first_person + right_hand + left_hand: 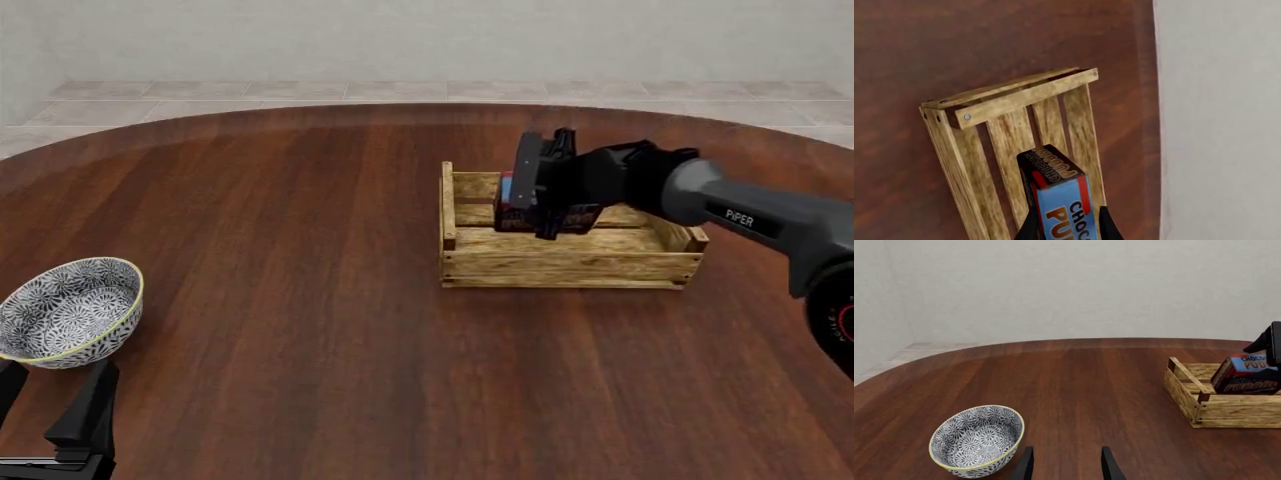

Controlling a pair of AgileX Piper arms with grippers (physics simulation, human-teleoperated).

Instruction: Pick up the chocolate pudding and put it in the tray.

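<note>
Your right gripper (1069, 227) clamped on chocolate pudding (1057, 197), carton tilted over left end of tray (567, 265), inside rim; whether it touches slats unclear. Release point lies straight below. Left gripper (1066, 465) parted, holds nothing, beside patterned bowl (976, 440), well apart from tray.

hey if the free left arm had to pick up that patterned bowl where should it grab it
Probably the rim of the black-and-white patterned bowl with a yellow edge, from above. It sits upright and open on the brown wooden table, too wide to span, so one of the left gripper's jaws would go inside the near wall, one outside.
</note>
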